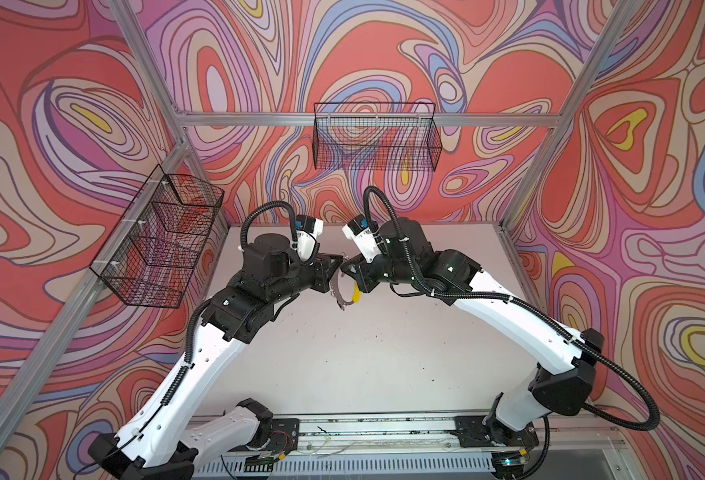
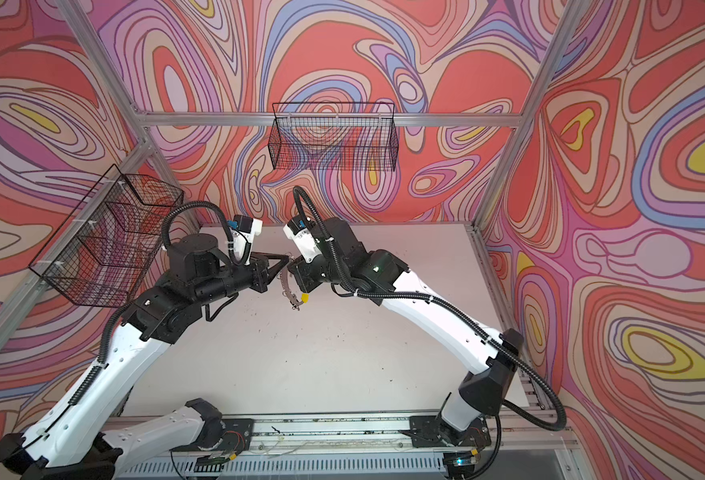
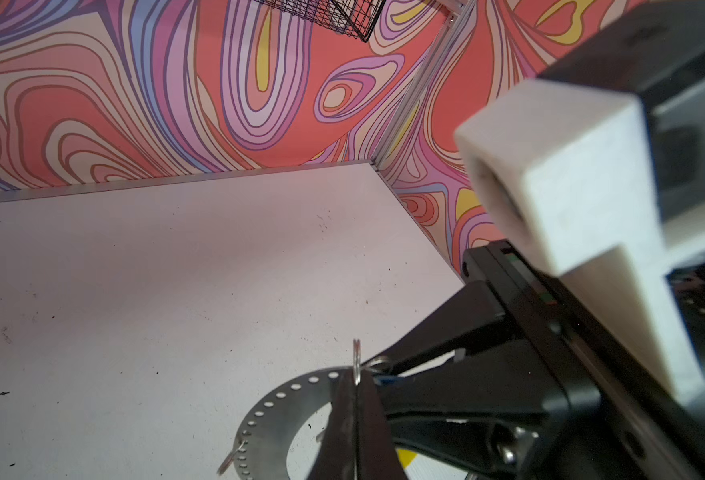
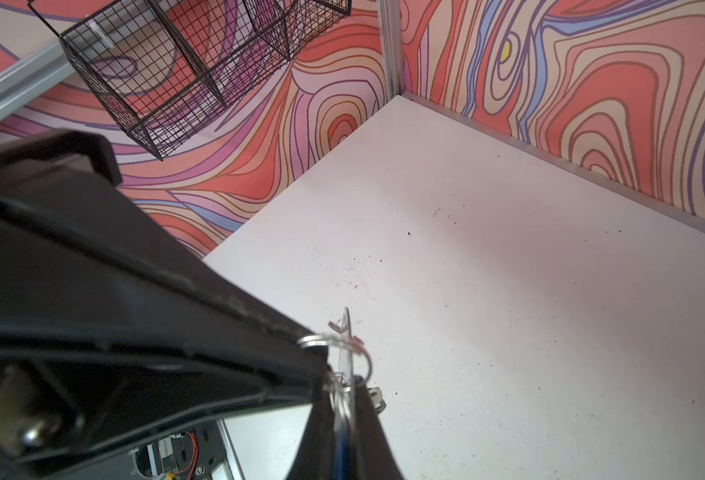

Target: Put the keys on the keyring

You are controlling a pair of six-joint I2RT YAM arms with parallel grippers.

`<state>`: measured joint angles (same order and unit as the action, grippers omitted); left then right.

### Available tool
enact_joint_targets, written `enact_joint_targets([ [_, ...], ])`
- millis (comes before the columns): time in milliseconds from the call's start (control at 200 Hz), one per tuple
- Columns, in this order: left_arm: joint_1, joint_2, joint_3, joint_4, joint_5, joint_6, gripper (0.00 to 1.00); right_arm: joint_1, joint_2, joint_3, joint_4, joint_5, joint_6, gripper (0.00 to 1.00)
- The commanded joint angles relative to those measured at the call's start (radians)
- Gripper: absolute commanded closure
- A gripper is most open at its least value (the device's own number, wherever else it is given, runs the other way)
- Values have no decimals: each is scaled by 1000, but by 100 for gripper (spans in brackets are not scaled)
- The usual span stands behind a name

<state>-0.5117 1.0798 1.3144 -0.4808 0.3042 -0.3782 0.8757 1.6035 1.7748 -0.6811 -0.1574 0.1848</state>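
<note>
Silver ring (image 3: 357,360) sits clamped in left pincer (image 3: 355,388).

keyring (image 3: 276,419): lower arc cut off by the picture's edge; one stretch hidden behind the left end effector (image 3: 356,376).
split ring (image 3: 357,358): lower half hidden between that end effector's fingers, at the keyring.
blue tag (image 4: 341,453): only a sliver beside the keyring; its key hidden.
</note>
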Motion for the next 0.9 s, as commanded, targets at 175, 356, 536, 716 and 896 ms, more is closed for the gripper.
enact_joint_targets([
  [175, 1, 35, 129, -164, 21, 13, 100, 0, -11, -26, 36, 96, -35, 100],
  [356, 95, 112, 298, -419, 210, 49, 100, 3, -29, -88, 53, 346, -156, 100],
  [536, 216, 129, 284, -493, 412, 54, 100, 2, -62, -164, 144, 484, -257, 100],
  [716, 223, 154, 249, -545, 486, 101, 100, 2, -56, -141, 96, 479, -344, 100],
  [896, 223, 223, 301, -651, 518, 175, 100, 5, -54, -161, 24, 295, -357, 68],
])
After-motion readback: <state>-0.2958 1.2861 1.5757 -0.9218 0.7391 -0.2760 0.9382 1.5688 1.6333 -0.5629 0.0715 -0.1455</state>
